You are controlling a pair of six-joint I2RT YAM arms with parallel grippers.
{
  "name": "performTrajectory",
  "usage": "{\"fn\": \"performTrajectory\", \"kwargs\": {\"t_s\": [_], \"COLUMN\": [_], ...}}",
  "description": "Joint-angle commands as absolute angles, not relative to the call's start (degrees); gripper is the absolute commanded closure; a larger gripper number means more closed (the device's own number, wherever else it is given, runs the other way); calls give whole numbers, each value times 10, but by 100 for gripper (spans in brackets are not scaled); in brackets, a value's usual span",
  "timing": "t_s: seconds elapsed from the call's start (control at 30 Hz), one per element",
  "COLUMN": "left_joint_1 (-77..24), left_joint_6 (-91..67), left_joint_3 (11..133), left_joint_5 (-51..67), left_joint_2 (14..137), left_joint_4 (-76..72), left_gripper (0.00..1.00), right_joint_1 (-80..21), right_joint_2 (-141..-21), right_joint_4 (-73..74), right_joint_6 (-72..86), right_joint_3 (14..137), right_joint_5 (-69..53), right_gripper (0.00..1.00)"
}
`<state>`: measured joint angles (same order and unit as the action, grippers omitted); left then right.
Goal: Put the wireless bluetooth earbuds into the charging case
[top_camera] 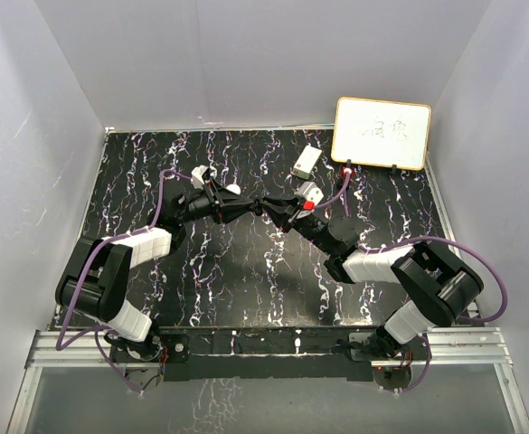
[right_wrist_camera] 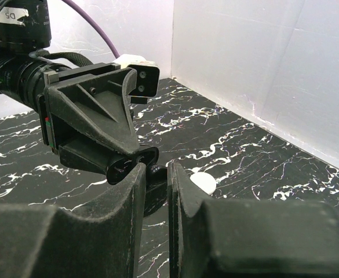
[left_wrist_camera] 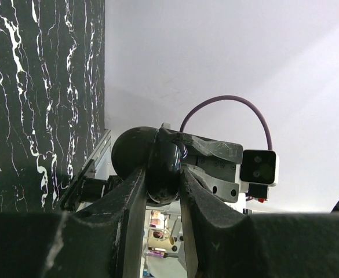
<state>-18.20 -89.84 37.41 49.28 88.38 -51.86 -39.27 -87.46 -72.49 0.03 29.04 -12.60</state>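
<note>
I see my left gripper [left_wrist_camera: 163, 175] pinching a glossy black case [left_wrist_camera: 164, 157] above the middle of the table [top_camera: 246, 280]. My right gripper [right_wrist_camera: 156, 169], tip to tip with it, is pressed onto a small black earbud [right_wrist_camera: 156, 189]; a white round piece [right_wrist_camera: 203, 183] lies just beyond.

Probably a robotics lab test cell: plain white panels [top_camera: 246, 63] box in a black marbled tabletop [top_camera: 246, 271], the cabled left arm [top_camera: 110, 280] and right arm [top_camera: 427, 289] are bolted to an aluminium rail [top_camera: 273, 348], and a small handwritten whiteboard [top_camera: 382, 133] leans behind.
</note>
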Motion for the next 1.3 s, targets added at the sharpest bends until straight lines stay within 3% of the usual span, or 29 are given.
{"fn": "performTrajectory", "kwargs": {"t_s": [0.0, 0.47, 0.73, 1.27], "left_joint_1": [-185, -185, -185, -185], "left_joint_6": [-924, -932, -917, -871], "left_joint_3": [379, 381, 384, 394], "left_joint_5": [500, 496, 496, 504], "left_joint_2": [866, 878, 879, 902], "left_joint_4": [-547, -561, -548, -525], "left_gripper": [100, 100, 100, 100], "right_joint_1": [-395, -395, -394, -394], "right_joint_2": [-860, -860, -853, -784], "right_joint_4": [-752, -744, -727, -681], "right_joint_6": [-13, -11, 1, 11], "right_joint_3": [285, 287, 297, 301], "right_joint_5": [-123, -131, -136, -100], "right_gripper": [100, 100, 68, 52]}}
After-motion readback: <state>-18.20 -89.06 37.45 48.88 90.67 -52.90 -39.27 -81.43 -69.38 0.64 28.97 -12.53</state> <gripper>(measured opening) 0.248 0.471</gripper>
